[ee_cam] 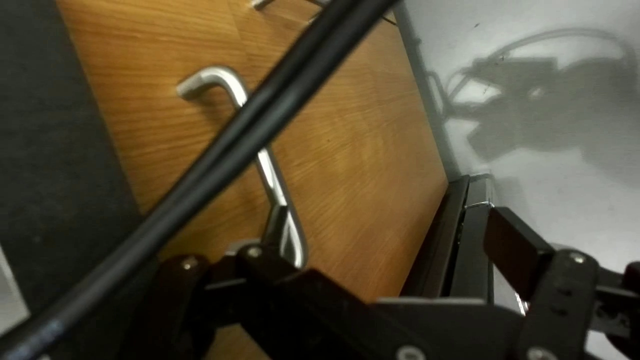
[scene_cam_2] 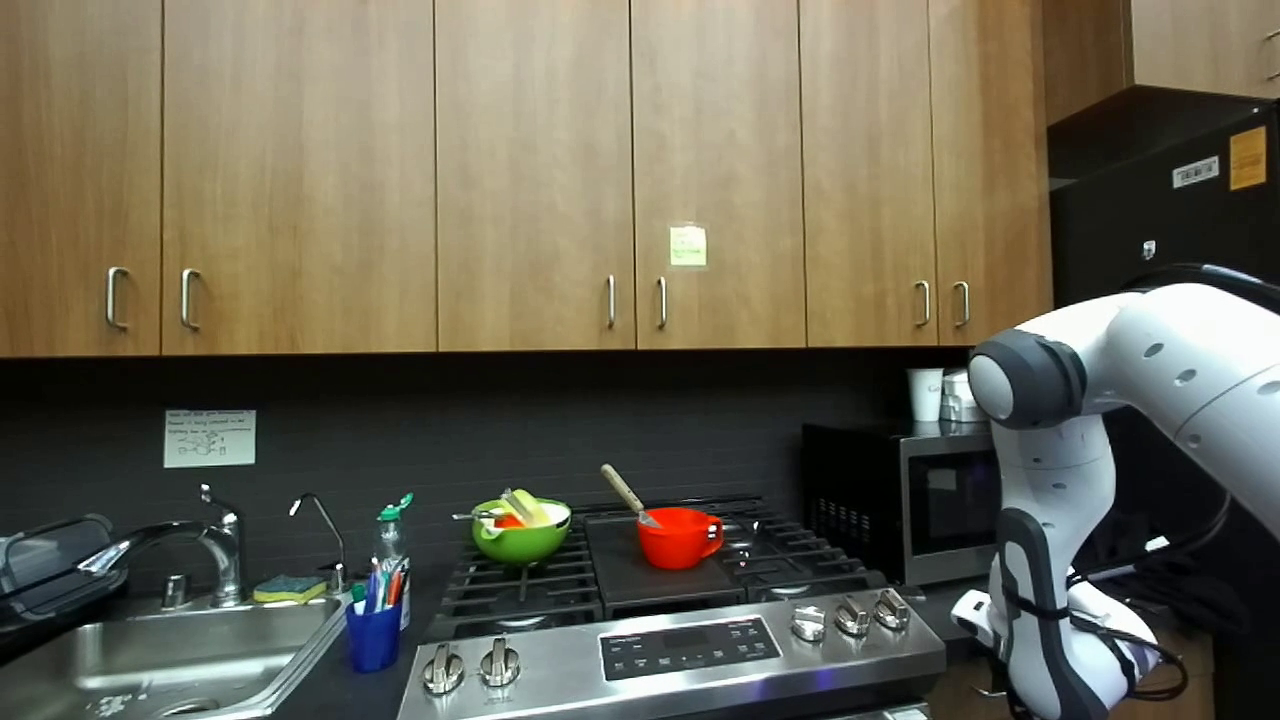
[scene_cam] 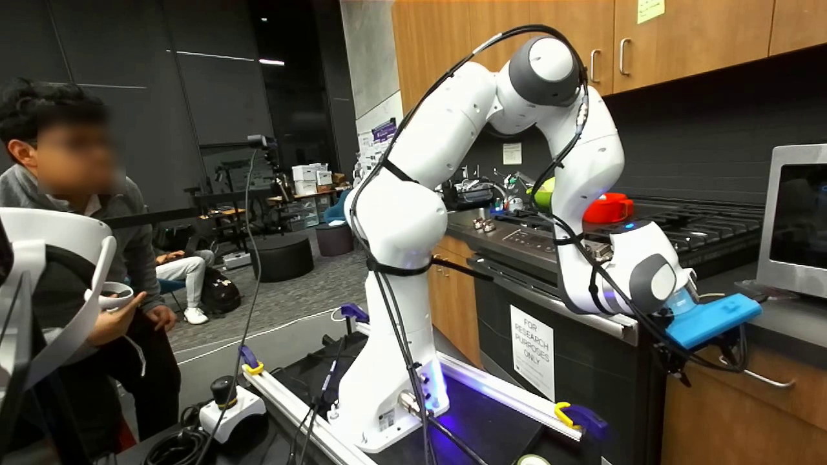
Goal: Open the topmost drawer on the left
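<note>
- Tall brown wooden wall cupboards [scene_cam_2: 530,180] with slim silver pulls [scene_cam_2: 187,300]; along the wall in both exterior views.
- White jointed robot arm [scene_cam: 413,219], grey caps at the joints, black cables [ee_cam: 257,125] strapped along it; bent over and down, wrist end low.
- Dark grey flat-topped bench [scene_cam: 801,320]; runs below the cupboards.
- Black-and-steel oven range [scene_cam_2: 555,670], 5 silver knobs [scene_cam_2: 808,623] in view; white paper sign [scene_cam: 533,352] on its door, lettered "FOR RESEARCH PURPOSES ONLY".
- Dark-haired person in a grey top [scene_cam: 139,226], face blurred; 1 white controller [scene_cam: 115,295] in the hand.
- Silver-and-black box-shaped microwave [scene_cam_2: 950,500]; on the bench, beside the range.
- Medium-brown wooden drawer [scene_cam: 785,369], shallow and wide in front; task item. Set directly beneath the bench, just beside the range; partly hidden behind the arm's end in an exterior view. Appears closed.
- Bright blue flat oblong piece [scene_cam: 714,320]; at the arm's wrist end.
- Green round bowl [scene_cam_2: 520,545], assorted pieces inside; on the range top.
- Orange-red round pot [scene_cam_2: 675,540], 1 pale-handled utensil [scene_cam_2: 625,490] leaning in it; on the range top, near the bowl.
- Black gripper [ee_cam: 387,220], linked-bar build; jaws apart, at the drawer.
- Slim silver bar handle [ee_cam: 271,177], bent at the ends; on the drawer front, crossed by the black cables in the wrist view. There 1 jaw overlaps its near end, the second well off it; contact cannot be told.
</note>
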